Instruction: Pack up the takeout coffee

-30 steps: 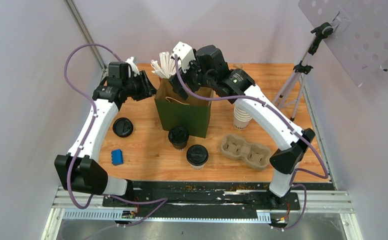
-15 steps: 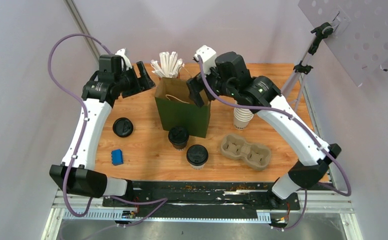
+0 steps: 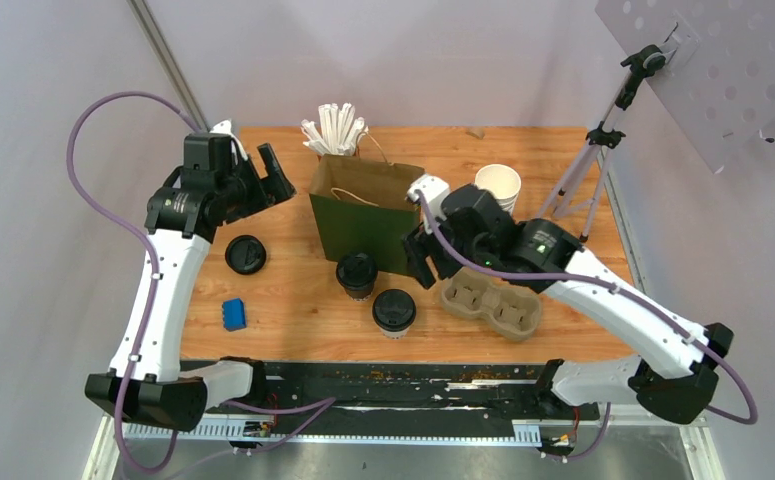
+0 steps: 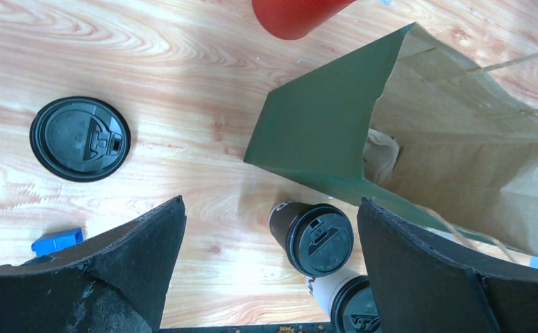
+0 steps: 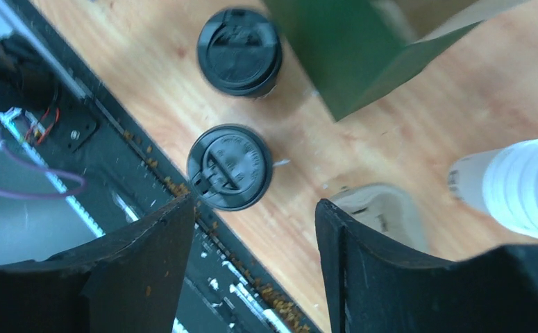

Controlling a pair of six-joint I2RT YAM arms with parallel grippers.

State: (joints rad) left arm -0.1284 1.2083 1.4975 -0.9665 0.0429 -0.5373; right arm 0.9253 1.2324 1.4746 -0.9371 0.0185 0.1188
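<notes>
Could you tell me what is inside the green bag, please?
The green bag shows bare brown inner walls and a pale fold low down; no cup is visible. Its near wall hides the floor.

takeout coffee (image 3: 394,311) | look: small white paper cup, round black sip lid pressed on | pose: upright on the desk (image 3: 293,300), nothing gripping it | place: near the front edge, just beside a dark-walled lidded cup (image 3: 356,275), left of the pulp cup carrier (image 3: 490,303), in front of the green paper bag (image 3: 368,215), not inside it
</notes>
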